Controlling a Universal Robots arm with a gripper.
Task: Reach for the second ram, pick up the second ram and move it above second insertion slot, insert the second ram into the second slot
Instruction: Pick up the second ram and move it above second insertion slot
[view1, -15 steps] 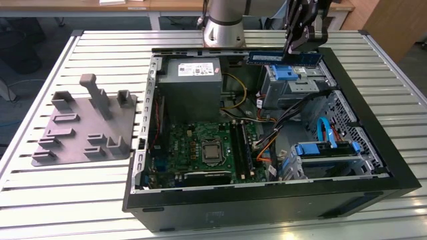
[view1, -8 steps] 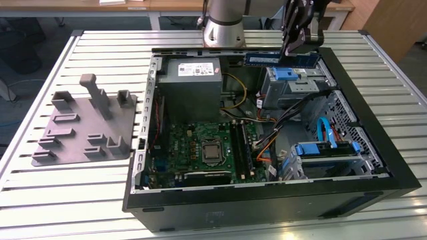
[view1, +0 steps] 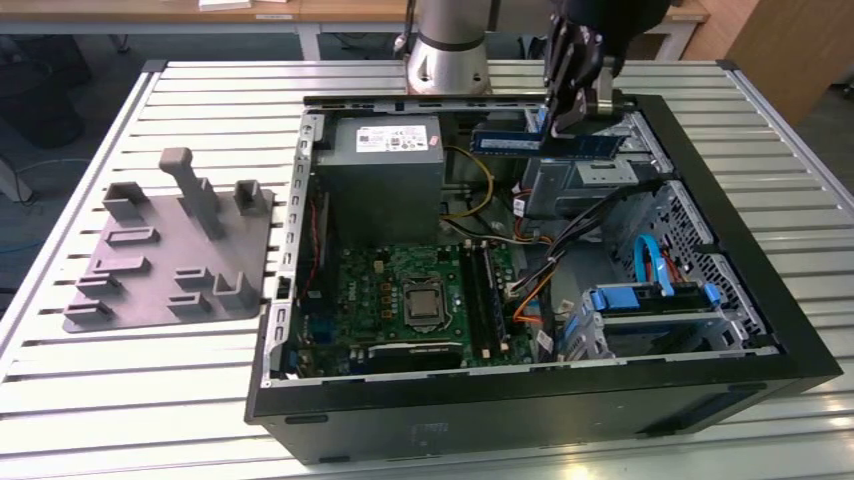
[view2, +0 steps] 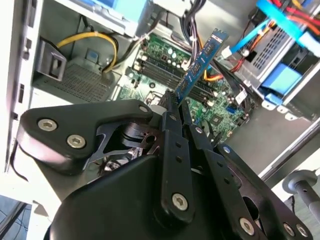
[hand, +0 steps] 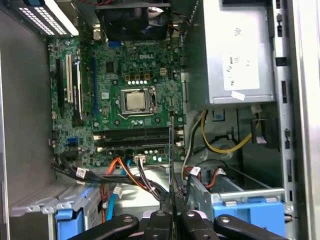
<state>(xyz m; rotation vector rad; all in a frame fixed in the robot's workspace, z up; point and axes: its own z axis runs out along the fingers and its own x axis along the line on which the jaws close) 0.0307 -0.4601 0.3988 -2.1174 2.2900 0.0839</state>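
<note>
Above the open computer case (view1: 534, 415), claw (view1: 567, 122) pinched tight on the second ram (view1: 514, 146), clear of the motherboard (view1: 387, 290)

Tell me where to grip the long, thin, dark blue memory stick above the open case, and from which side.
Pinch the long, thin, dark blue memory stick across its flat faces near the upper long edge, from above. It sits level and on edge, so this leaves the lower edge free. The black end effector is shut on it this way.
</note>
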